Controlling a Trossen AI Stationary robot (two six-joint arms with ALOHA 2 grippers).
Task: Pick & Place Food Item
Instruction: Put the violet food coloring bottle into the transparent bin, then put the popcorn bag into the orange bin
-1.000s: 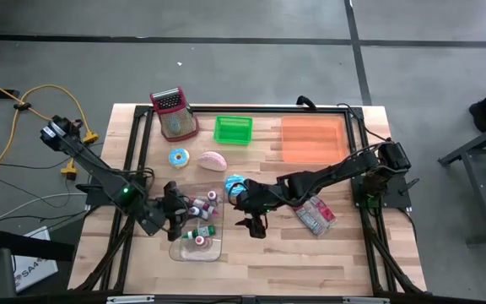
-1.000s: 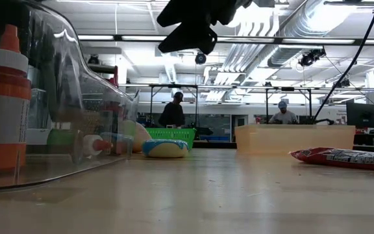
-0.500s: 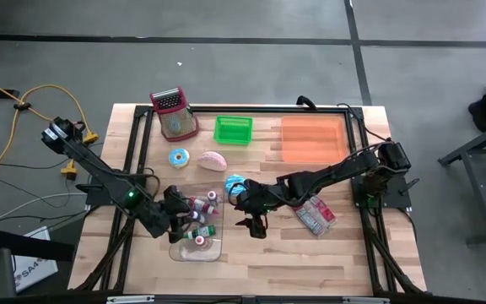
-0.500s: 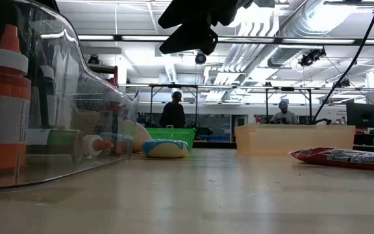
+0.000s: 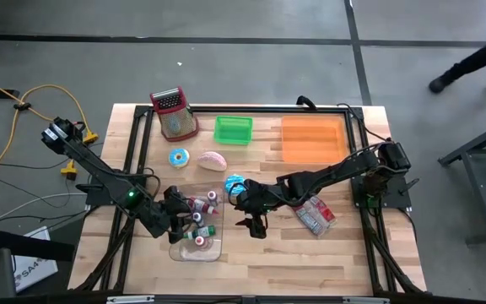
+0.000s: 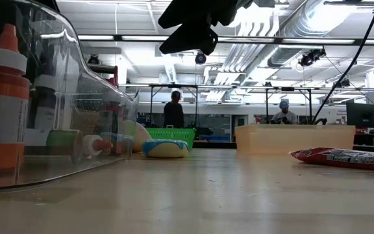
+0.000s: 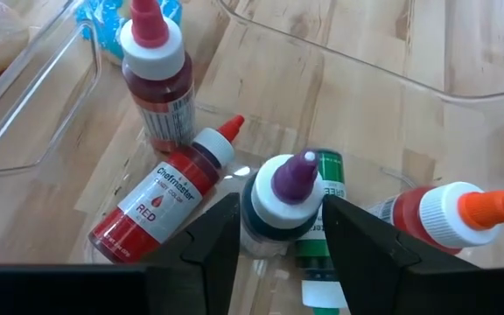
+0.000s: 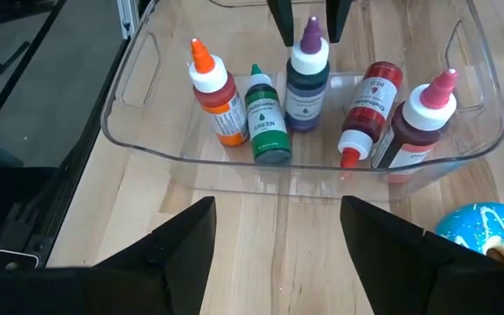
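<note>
A clear plastic bin (image 8: pixel 129 131) on the wooden table holds several food-colouring bottles. The purple-capped bottle (image 7: pixel 283 206) stands upright on the bin's floor. My left gripper (image 7: pixel 280 223) reaches down into the bin, one finger on either side of this bottle's white shoulder, close to it. Beside it, a red bottle (image 7: pixel 169 197) and a green bottle (image 8: pixel 265 122) lie on their sides, while a dark red bottle (image 7: pixel 156 79) and an orange-capped one (image 8: pixel 215 92) stand. My right gripper (image 5: pixel 256 226) hangs open above the table right of the bin, holding nothing. My left gripper's fingers (image 8: pixel 280 22) flank the purple-capped bottle's shoulder (image 7: pixel 274 197), slanting down from the table's left side. I cannot tell whether they touch it. The bottle stands upright on the bin's floor.
A blue-iced doughnut (image 5: pixel 234 184), a pink item (image 5: pixel 213 160) and a small doughnut (image 5: pixel 178 157) lie beyond the bin. A green basket (image 5: pixel 233 129), an orange tray (image 5: pixel 312 139) and a red box grater stand at the back. A snack bag (image 5: pixel 315 215) lies right.
My left gripper has sunk a little into the bin, and in the low view the purple-capped bottle has come down with it and now stands on the bin's floor.
</note>
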